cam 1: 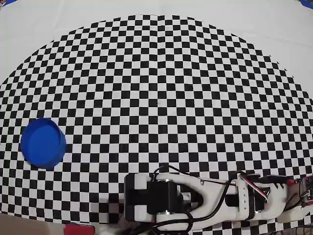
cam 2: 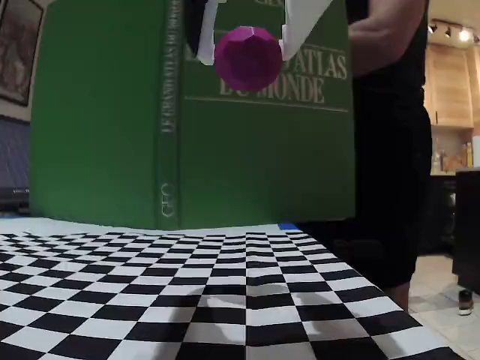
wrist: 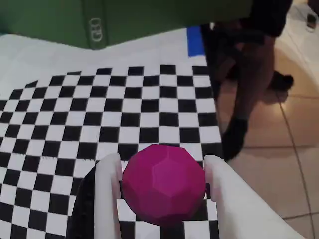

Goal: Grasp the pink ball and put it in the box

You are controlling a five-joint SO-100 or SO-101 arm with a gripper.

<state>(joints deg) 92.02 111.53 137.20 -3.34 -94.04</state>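
Ball (wrist: pixel 163 185) clamped btwn both white fingers (wrist: pixel 107 191) of gripper (cam 2: pixel 246 46), held high above checker mat (cam 2: pixel 225 300). Box (cam 1: pixel 43 143) (blue, empty) sits far left in overhead view, well apart from arm (cam 1: pixel 205 198). Judgement: keep squeeze, carry w/ height, centre over box before opening. Green atlas (cam 2: pixel 187 135) upright behind; person (cam 2: pixel 390 135) beside mat; neither seems in path.

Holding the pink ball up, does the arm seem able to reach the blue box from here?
Probably yes. The gripper holds the pink ball well above the checkered cloth, and in the overhead view nothing stands on the cloth near the blue box.
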